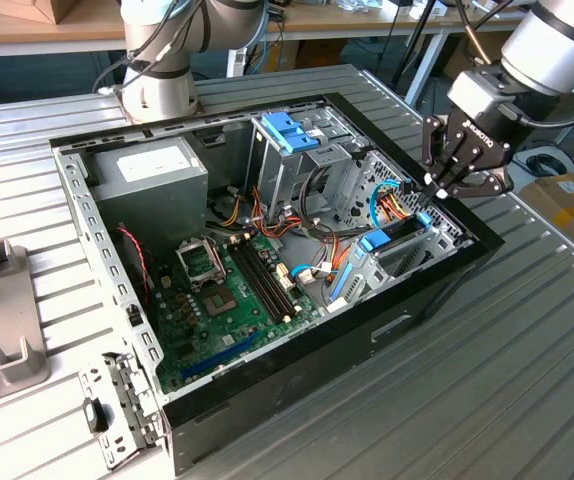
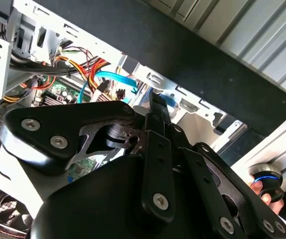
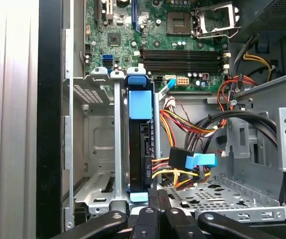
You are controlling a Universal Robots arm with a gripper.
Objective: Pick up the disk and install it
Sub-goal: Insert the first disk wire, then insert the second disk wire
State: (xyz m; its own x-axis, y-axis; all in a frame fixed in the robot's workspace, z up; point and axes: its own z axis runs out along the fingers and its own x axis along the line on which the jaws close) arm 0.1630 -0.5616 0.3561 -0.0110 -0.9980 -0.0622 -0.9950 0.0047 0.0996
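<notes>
Disk seated edge-on in the drive bay

The pincer (image 1: 437, 190), closed, presses the disk (image 3: 138, 144) in the computer case (image 1: 267, 400) corner at the exterior view's right; skewed pushing could jam its bracket.

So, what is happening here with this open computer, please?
A robot arm is working at an open black desktop computer case lying on a ribbed metal table. Its black hand is at the drive bay near the case's edge, at the exterior view's right. The dark grey hard disk with the light blue plastic bracket stands on edge in that bay, with the hand right at its end.
</notes>
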